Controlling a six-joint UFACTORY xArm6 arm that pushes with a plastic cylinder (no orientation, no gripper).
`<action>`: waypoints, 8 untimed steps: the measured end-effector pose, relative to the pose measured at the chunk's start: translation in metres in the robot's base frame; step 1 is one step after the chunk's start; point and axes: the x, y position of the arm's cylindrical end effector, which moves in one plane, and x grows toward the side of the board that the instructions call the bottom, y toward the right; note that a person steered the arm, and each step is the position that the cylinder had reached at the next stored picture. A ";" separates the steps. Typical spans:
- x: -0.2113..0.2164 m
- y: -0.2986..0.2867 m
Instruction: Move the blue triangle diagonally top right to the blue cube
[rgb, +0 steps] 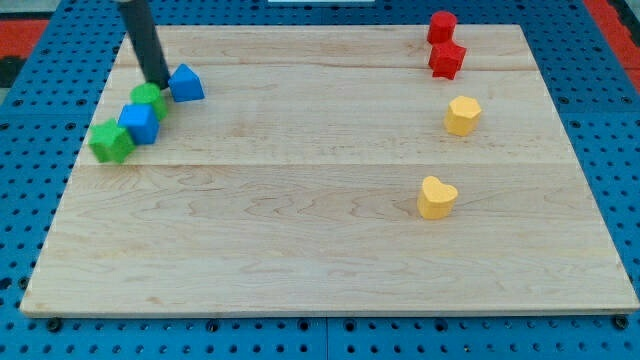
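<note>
my tip (162, 84) sits just left of the blue triangle (186, 83), up-right of the blue cube (139, 123). a bare rod end effector, holding nothing. nudge lightly; it's nearly placed.

The wooden board (300, 230) carried a blue triangle (186, 83), blue cube (140, 123), two green blocks (110, 141), two red blocks (446, 58) and two yellow blocks (437, 197).

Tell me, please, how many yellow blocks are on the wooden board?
2, both toward the view's right: a yellow hexagonal block below the red ones, and a yellow heart-shaped block lower down, nearer the middle. None looks hidden.
</note>
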 end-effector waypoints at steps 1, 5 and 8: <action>0.034 -0.023; -0.044 0.055; -0.034 0.045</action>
